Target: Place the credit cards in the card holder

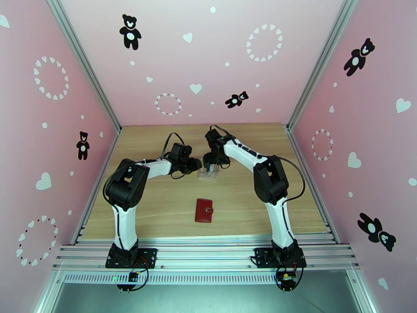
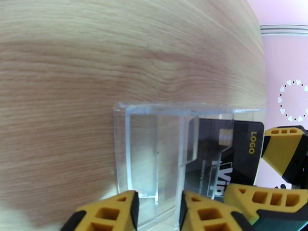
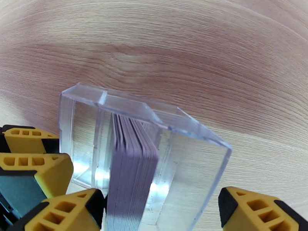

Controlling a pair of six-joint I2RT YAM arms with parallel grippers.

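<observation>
The credit cards stand on edge as a grey stack inside a clear plastic tray; a dark card with yellow lettering faces the left wrist camera. The dark-red card holder lies closed on the table, well nearer than the tray. My left gripper is open, its fingertips on either side of the tray's empty end compartment. My right gripper is open wide over the tray, and its left fingertip is next to the card stack. Both grippers meet at the tray.
The wooden table is walled in by pink panels at the left, right and back. An aluminium rail runs along the near edge, where the arm bases are bolted.
</observation>
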